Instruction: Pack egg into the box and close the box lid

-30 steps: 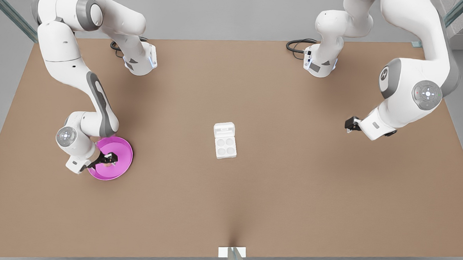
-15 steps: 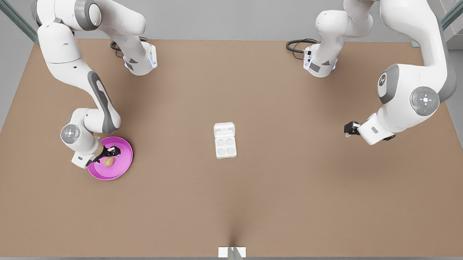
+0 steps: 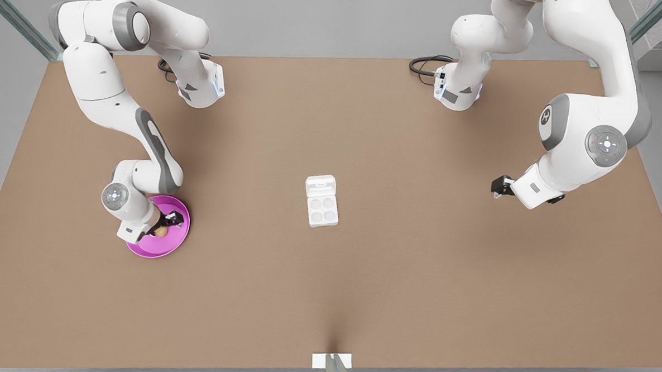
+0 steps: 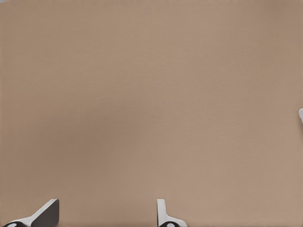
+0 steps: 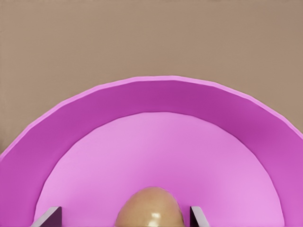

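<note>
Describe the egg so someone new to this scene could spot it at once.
On the brown table, find the round pink plate at the front view's left. The egg lies on it between the right gripper's open fingers: small, tan-brown, oval.

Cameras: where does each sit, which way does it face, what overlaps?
Front view: high, looking down at table, both arms, open box.
Left wrist view: on the left gripper, facing bare table; fingers apart.
Right wrist view: on the right gripper, facing egg on plate.
Shared: front and right wrist views show plate and egg.
</note>
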Motion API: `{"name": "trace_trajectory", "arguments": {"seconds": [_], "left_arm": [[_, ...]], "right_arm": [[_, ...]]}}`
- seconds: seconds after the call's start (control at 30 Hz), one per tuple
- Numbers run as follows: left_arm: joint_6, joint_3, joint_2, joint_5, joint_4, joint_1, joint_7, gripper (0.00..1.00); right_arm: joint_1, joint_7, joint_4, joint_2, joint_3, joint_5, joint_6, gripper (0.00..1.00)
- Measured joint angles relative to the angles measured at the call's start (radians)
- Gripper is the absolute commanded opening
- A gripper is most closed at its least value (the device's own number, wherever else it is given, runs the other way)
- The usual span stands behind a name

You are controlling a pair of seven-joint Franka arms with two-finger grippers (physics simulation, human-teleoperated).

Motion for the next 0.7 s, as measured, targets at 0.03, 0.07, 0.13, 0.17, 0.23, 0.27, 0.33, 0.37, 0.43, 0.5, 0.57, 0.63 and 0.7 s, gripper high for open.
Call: {"name": "trace_trajectory", "arguments": {"seconds": [0.03, 0.07, 0.13, 0.17, 0.23, 0.27, 0.33, 0.37, 0.43, 0.5, 0.57, 0.63, 0.7], "left_arm": [[0.002, 0.000, 0.002, 0.000, 0.000, 0.000, 0.000, 1.00], [0.004, 0.000, 0.003, 0.000, 0.000, 0.000, 0.000, 1.00], [0.008, 0.000, 0.004, 0.000, 0.000, 0.001, 0.000, 1.00], [0.009, 0.000, 0.004, 0.000, 0.000, 0.001, 0.001, 1.00], [0.012, 0.000, 0.005, 0.000, 0.000, 0.001, 0.001, 1.00], [0.014, 0.000, 0.005, 0.000, 0.000, 0.001, 0.001, 1.00], [0.016, 0.000, 0.005, 0.000, 0.000, 0.000, 0.001, 1.00], [0.016, 0.000, 0.005, -0.001, 0.000, 0.000, 0.001, 1.00], [0.017, 0.000, 0.005, 0.000, 0.000, 0.000, 0.001, 1.00], [0.018, 0.000, 0.005, 0.000, 0.000, 0.000, 0.001, 1.00], [0.019, 0.000, 0.005, 0.000, 0.001, 0.000, 0.001, 1.00], [0.020, 0.000, 0.005, 0.000, 0.001, 0.000, 0.001, 1.00], [0.020, 0.000, 0.005, 0.000, 0.001, -0.001, 0.001, 1.00]], "right_arm": [[0.000, 0.002, 0.000, 0.000, 0.000, 0.000, 0.000, 1.00], [0.000, 0.003, 0.000, 0.000, 0.000, 0.000, 0.000, 1.00], [0.002, 0.006, 0.000, 0.000, 0.000, 0.001, 0.001, 1.00], [0.004, 0.007, 0.000, 0.000, 0.000, 0.001, 0.001, 0.80], [0.006, 0.009, 0.001, 0.000, 0.000, 0.005, 0.001, 0.44], [0.006, 0.010, 0.001, 0.000, 0.000, 0.007, 0.001, 0.42], [0.006, 0.005, 0.002, 0.000, 0.000, 0.014, 0.001, 0.42], [0.006, 0.003, 0.002, 0.000, 0.000, 0.017, 0.001, 0.42], [0.007, -0.001, 0.003, 0.000, 0.000, 0.019, 0.001, 0.42], [0.007, -0.004, 0.009, 0.000, 0.000, 0.020, 0.000, 0.42], [0.005, -0.008, 0.016, -0.004, 0.011, 0.021, -0.002, 0.42], [0.002, -0.012, 0.031, -0.009, 0.021, 0.021, -0.014, 0.42], [0.002, -0.017, 0.053, -0.011, 0.029, 0.021, -0.029, 0.42]]}}
